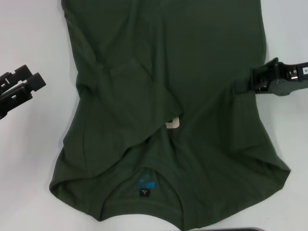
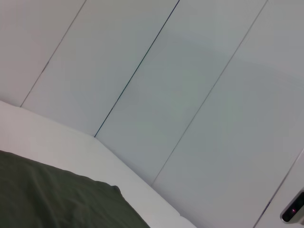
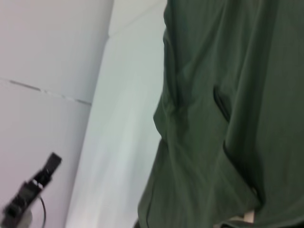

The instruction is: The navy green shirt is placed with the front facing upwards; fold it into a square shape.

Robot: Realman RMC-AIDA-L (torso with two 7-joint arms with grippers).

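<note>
Dark olive green shirt (image 1: 192,62) lies spread on the white table (image 1: 29,168) before me, collar nearest, its left sleeve folded across the chest so only a scrap of cream lettering (image 1: 173,122) peeks out, unreadable. Inside the collar sits a black neck tag (image 1: 144,192) under blue print, too small to read. My right gripper (image 1: 240,85) grips the shirt's right side, its fingers closed. My left gripper (image 1: 36,81) hangs off the cloth, fingers parted, empty.

Dark olive shirt (image 1: 202,57) (black tag (image 1: 144,184))
</note>
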